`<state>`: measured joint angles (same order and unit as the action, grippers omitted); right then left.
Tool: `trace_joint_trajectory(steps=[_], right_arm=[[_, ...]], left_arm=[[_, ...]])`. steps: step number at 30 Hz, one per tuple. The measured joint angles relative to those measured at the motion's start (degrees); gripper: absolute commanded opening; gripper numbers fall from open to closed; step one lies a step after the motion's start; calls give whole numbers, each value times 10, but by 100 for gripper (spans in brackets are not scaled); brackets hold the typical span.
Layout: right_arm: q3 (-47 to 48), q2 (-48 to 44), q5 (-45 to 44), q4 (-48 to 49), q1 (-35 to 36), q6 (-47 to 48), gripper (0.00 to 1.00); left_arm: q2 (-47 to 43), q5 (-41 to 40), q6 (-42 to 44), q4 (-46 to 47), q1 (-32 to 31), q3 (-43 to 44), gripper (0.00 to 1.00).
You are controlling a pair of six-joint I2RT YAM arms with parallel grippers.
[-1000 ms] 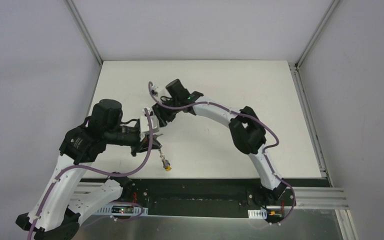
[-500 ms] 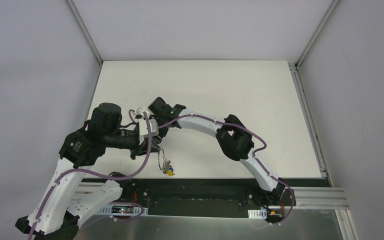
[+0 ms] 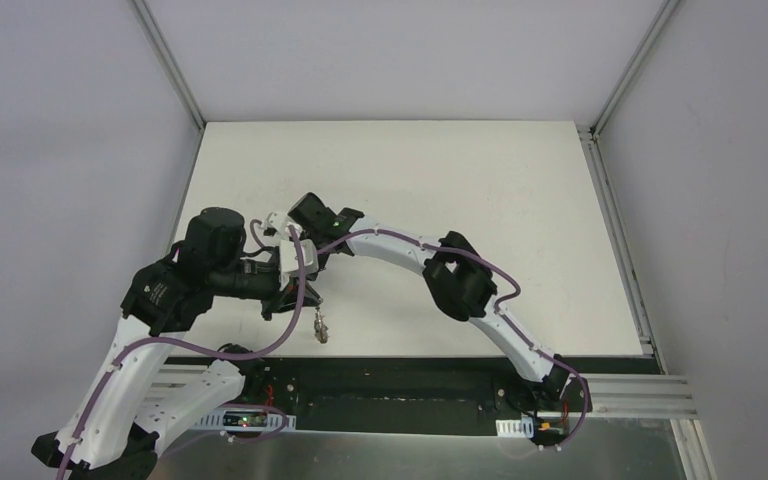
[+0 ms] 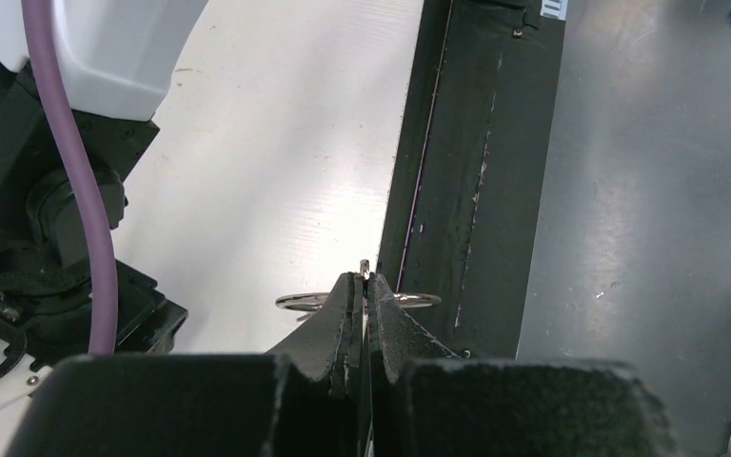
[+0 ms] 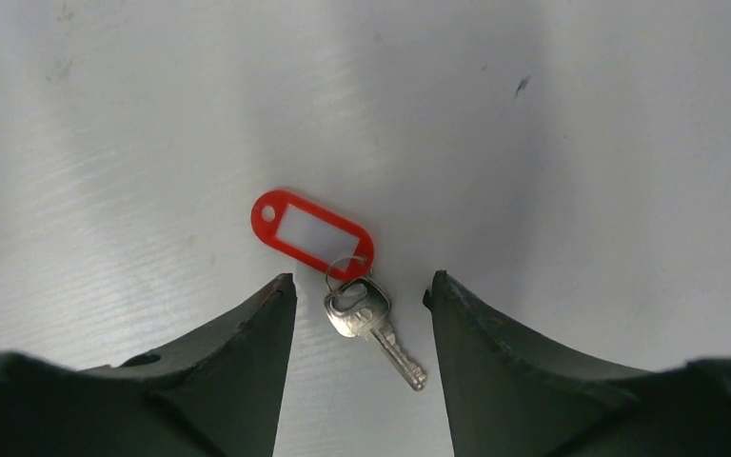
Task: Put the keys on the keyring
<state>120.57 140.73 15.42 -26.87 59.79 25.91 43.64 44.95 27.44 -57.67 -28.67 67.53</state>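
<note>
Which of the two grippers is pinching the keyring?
The left gripper, its jaws shut on the thin keyring. The right gripper stands open over the red-tagged key.

White arms (image 3: pixel 95 400), black joints (image 3: pixel 460 285), purple cables (image 4: pixel 43 48), dark fingers (image 5: pixel 238 381).

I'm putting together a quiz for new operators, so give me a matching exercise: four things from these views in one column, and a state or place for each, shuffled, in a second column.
Column one:
1. left gripper
2. right gripper
3. red-tagged key
4. keyring

Column two:
A. open, over a key
B. lying flat on the table
C. shut
D. clamped in a gripper

Pairs: 1-C, 2-A, 3-B, 4-D
</note>
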Motion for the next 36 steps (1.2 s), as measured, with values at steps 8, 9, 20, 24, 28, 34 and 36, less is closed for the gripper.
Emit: trace_joint_trajectory(steps=[8, 9, 20, 24, 28, 34, 36], right_arm=[[21, 15, -33, 1, 16, 24, 43], [17, 14, -40, 7, 19, 29, 41], [-41, -15, -79, 52, 36, 56, 12], [-56, -24, -87, 55, 37, 61, 10], [-84, -43, -93, 54, 37, 62, 7], [-133, -79, -90, 38, 29, 56, 4], [-149, -92, -83, 32, 21, 48, 3]], left_arm=[[0, 0, 0, 0, 0, -5, 0], [0, 1, 0, 0, 0, -5, 0], [5, 6, 0, 0, 0, -5, 0], [8, 8, 0, 0, 0, -5, 0], [14, 9, 0, 0, 0, -5, 0], [31, 10, 0, 1, 0, 3, 0], [37, 10, 0, 2, 0, 8, 0]])
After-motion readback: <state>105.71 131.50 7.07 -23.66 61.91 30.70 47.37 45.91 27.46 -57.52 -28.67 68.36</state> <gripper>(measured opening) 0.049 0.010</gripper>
